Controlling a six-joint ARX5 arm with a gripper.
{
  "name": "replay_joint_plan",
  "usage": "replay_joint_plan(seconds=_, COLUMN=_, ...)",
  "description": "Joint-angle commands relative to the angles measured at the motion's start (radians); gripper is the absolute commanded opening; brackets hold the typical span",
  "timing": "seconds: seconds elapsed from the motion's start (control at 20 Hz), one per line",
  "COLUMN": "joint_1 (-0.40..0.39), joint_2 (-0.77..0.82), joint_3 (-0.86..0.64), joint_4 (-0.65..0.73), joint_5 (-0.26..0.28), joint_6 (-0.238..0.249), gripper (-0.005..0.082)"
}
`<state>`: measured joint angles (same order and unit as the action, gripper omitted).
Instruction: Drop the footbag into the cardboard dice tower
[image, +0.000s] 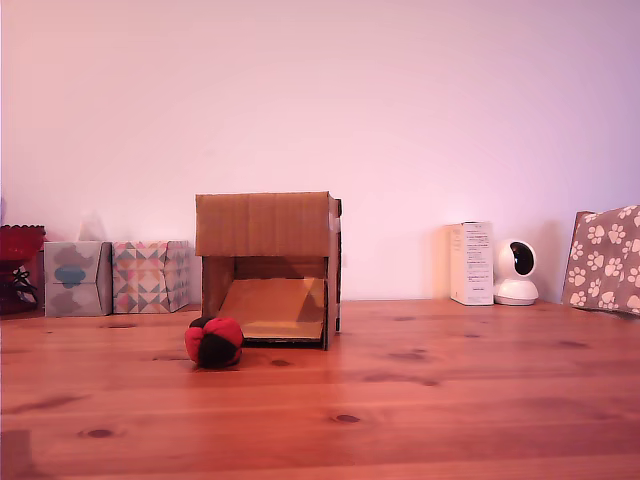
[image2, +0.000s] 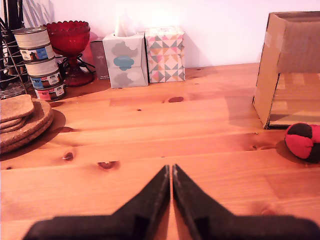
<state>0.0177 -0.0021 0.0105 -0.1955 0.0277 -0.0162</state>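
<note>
The red and black footbag (image: 214, 342) lies on the wooden table (image: 420, 400), just in front of the cardboard dice tower's front corner on the exterior view's left. That brown corrugated box, the cardboard dice tower (image: 268, 266), stands upright with a sloped ramp showing in its lower front opening. In the wrist view the footbag (image2: 304, 141) and the cardboard dice tower (image2: 289, 67) sit at the picture's edge, well away from my gripper (image2: 172, 169). Its black fingers are closed tip to tip, with nothing held. The arm does not show in the exterior view.
Two patterned tissue boxes (image: 114, 277) and a red glass dish (image: 20, 245) stand at the back on the exterior view's left. A white carton (image: 472, 263), a small white camera (image: 517, 273) and a paw-print box (image: 605, 259) stand on its right. Stacked tins (image2: 39, 65) and cork mats (image2: 22, 120) appear in the wrist view.
</note>
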Motion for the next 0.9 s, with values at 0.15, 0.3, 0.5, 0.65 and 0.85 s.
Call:
replay_joint_plan(seconds=0.15, joint_1=0.001, joint_2=0.002, joint_3=-0.016, joint_4=-0.014, joint_5=0.018, joint_6=-0.013, gripper=-0.0021)
replay_joint_plan(seconds=0.3, joint_1=0.001, joint_2=0.002, joint_3=-0.016, joint_4=-0.013, joint_5=0.021, joint_6=-0.014, gripper=-0.0021)
replay_joint_plan(seconds=0.5, joint_1=-0.001, joint_2=0.002, joint_3=-0.004, joint_4=0.082, joint_5=0.105, joint_6=-0.076, gripper=-0.0021)
replay_joint_plan(seconds=0.65, joint_1=-0.002, joint_2=0.002, joint_3=0.05, joint_4=0.12, joint_5=0.196, joint_6=-0.151, gripper=-0.0021)
replay_joint_plan(seconds=0.85, joint_1=-0.018, joint_2=0.037, joint_3=0.14, joint_4=0.116, joint_5=0.285, joint_6=-0.171, gripper=-0.0021)
